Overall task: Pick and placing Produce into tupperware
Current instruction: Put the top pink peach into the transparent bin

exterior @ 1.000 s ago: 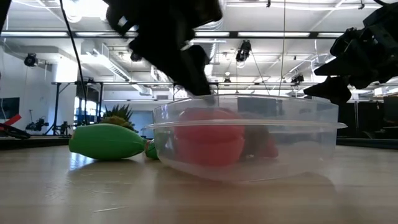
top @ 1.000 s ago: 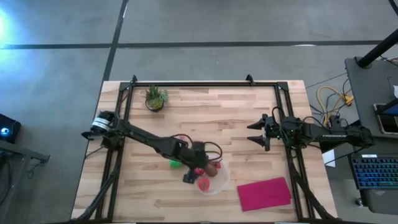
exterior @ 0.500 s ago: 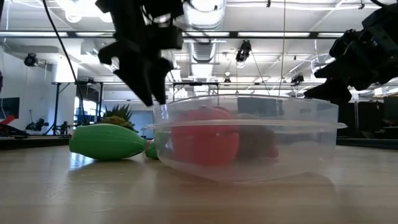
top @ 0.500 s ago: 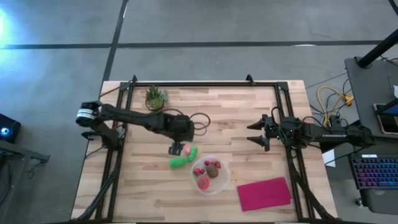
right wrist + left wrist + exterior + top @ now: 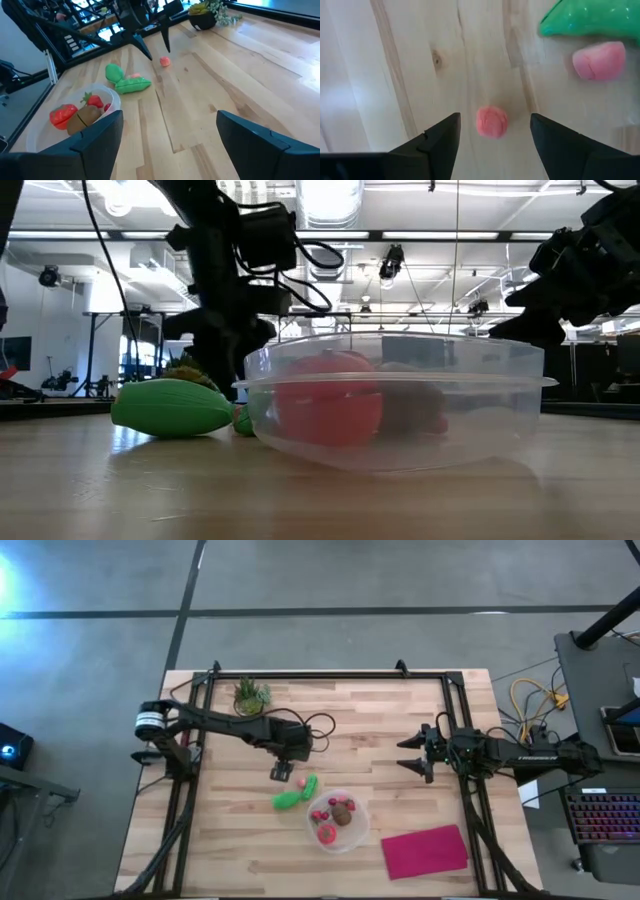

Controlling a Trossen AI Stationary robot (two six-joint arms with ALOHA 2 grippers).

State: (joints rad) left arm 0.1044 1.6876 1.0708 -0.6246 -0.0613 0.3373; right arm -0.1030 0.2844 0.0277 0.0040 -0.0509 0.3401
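My left gripper point(image 5: 281, 772) is open and points down at the table. Its two fingers stand on either side of a tiny red ball point(image 5: 492, 121) without touching it; the ball lies on the wood and also shows in the right wrist view point(image 5: 165, 61). A pink bit point(image 5: 599, 60) and two green pieces point(image 5: 290, 799) point(image 5: 310, 783) lie just beyond, left of the round clear tupperware point(image 5: 361, 812). The tupperware holds a brown oval point(image 5: 88, 114), a red piece point(image 5: 62, 115) and a small red strawberry-like bit point(image 5: 95, 100). My right gripper point(image 5: 405, 753) is open and empty, above the table's right side.
A flat magenta cloth point(image 5: 425, 850) lies near the front right. A potted green plant point(image 5: 250, 697) stands at the far left. A dark metal frame point(image 5: 300, 676) runs around the table's edges. Bare wood lies between the two grippers.
My left gripper has moved away from the tupperware, toward the table's left and far edges. It has then come down over the tiny red ball beside the green pieces. The produce in the tupperware now shows uncovered.
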